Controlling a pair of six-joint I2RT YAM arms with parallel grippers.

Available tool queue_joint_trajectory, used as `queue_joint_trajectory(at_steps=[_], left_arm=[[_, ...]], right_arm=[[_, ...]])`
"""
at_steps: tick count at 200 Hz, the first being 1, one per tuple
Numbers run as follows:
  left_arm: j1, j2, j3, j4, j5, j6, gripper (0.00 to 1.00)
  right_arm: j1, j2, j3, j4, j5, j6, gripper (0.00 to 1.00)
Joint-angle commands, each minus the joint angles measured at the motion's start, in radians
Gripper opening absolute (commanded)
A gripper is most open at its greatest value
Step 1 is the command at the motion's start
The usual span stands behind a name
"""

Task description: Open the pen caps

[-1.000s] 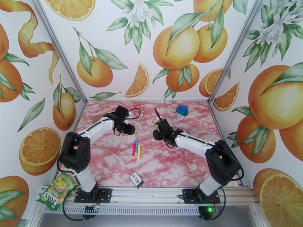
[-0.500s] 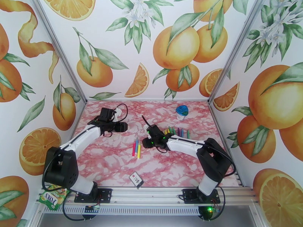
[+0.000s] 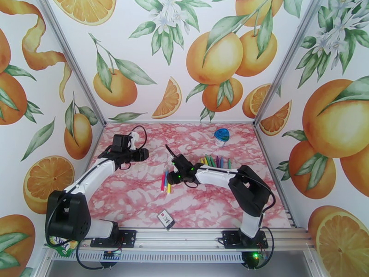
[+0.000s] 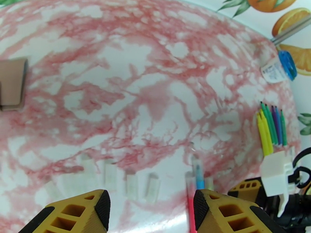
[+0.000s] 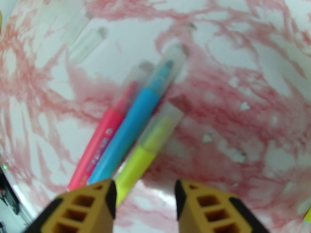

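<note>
I'm watching the R wrist cam: the right gripper (image 5: 144, 208) is hanging low over the table (image 5: 252, 74), jaws standing apart w/ nothing clamped. The butt end of the yellow pen (image 5: 142, 158) is lying in the gap close to one finger, and I can't tell if it's touching. Three pens are lying side by side here, pressed together: pink pen (image 5: 99, 150), blue pen (image 5: 130, 131), then the yellow one. Each is wearing a see-thru cap: the pink pen's cap (image 5: 134, 80), the blue pen's cap (image 5: 171, 61) and the yellow pen's cap (image 5: 163, 121), all pointing away from the fingers. A couple of loose caps (image 5: 86, 43) are lying beyond them, blurred. On the top cam that trio is sitting approx mid-table, right at the gripper's tip. The left gripper (image 4: 151, 210) is hovering above the table further left, jaws spread wide w/ nothing between them. On its own cam more loose caps are lying in a rough row just ahead of the fingers, and the pink & blue pens are running in beside one finger. Off to the right a second bunch of pens (image 4: 272, 127) is lying in a tight row, yellow, green and purple, near the right arm. The blue-lidded container (image 4: 280, 66) is lying toward the far right corner, well apart from both grippers. A small card (image 3: 166, 219) is lying near the front edge.
</note>
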Motion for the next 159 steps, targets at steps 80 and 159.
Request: queue_joint_trajectory(at_steps=[80, 159], left_arm=[[0.011, -0.036, -0.009, 0.038, 0.012, -0.016, 0.61], [0.01, -0.03, -0.017, 0.048, 0.01, -0.021, 0.61]], right_arm=[[0.055, 0.109, 0.121, -0.162, 0.16, -0.012, 0.46], [0.056, 0.099, 0.119, -0.233, 0.249, -0.002, 0.38]])
